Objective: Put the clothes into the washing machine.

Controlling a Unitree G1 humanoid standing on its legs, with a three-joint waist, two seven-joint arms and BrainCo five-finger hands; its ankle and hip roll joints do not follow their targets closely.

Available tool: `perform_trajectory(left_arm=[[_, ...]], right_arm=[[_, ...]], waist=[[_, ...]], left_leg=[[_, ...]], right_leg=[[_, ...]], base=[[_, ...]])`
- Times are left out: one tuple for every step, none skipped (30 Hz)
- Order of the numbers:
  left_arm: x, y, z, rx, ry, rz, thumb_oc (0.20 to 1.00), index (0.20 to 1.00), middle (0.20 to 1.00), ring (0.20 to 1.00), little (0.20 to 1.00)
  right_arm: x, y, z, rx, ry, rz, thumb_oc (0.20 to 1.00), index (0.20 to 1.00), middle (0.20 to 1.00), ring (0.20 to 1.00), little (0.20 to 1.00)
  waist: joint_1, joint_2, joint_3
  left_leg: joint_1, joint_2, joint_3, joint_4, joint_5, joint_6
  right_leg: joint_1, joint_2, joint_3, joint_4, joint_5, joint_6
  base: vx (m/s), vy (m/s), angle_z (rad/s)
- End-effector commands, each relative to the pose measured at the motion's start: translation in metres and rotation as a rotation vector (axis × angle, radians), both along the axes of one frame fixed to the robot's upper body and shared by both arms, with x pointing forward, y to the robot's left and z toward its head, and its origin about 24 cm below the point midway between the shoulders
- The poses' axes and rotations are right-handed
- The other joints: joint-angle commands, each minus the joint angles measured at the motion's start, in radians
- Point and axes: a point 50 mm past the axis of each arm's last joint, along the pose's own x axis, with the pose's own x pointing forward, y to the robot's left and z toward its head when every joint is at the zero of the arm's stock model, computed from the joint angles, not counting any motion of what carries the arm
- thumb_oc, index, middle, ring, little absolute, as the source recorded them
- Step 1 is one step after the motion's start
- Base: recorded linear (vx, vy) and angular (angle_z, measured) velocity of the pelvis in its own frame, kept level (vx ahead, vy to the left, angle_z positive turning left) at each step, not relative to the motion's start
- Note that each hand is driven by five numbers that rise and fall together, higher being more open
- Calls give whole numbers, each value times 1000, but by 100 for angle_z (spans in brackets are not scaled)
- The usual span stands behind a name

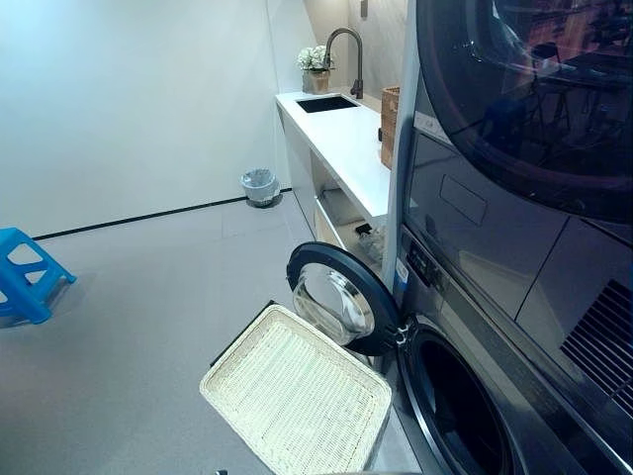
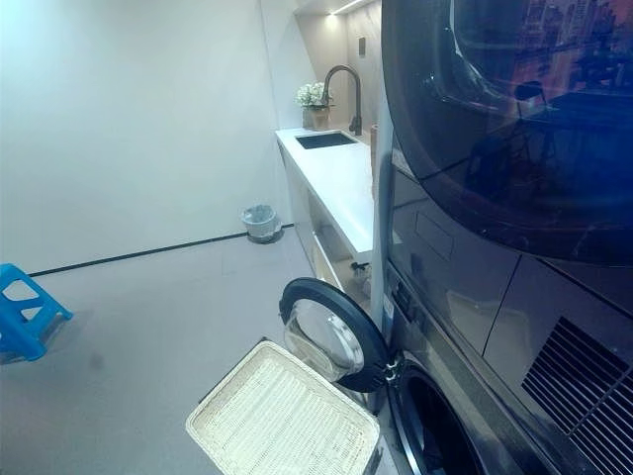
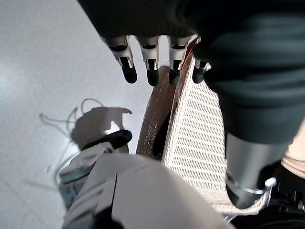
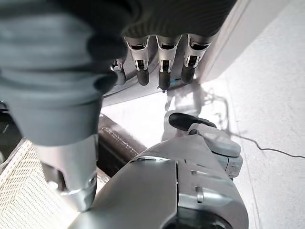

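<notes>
Beside washing machine (image 1: 465, 406), white basket (image 1: 297, 396).

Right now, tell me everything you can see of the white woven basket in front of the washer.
The white woven basket is rectangular with rounded corners and a thicker rolled rim, in a pale wicker-like weave. It stands upright on a dark brown support, just below the open round door of the lower washing machine. What shows of its inside holds no clothes. In the left wrist view its side wall shows past the left hand, whose straight fingers hang above it without touching.
</notes>
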Motion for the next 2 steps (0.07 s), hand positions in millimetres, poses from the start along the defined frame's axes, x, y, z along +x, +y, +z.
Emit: perform_trajectory(left_arm=[[38, 8, 9, 2, -95, 41, 1000, 1000, 1000, 1000, 1000], [37, 8, 8, 3, -93, 40, 1000, 1000, 1000, 1000, 1000]], right_arm=[[27, 11, -1, 17, -33, 31, 1000, 1000, 1000, 1000, 1000], [27, 11, -1, 17, -36, 28, 1000, 1000, 1000, 1000, 1000]], waist=[[28, -47, 51], [28, -47, 50]], left_leg=[[66, -8, 54, 7, -87, -15], [65, -8, 54, 7, -87, -15]], right_leg=[[-37, -79, 17, 7, 45, 82], [-38, -79, 18, 6, 45, 81]], base=[[-30, 13, 0], [-35, 13, 0]])
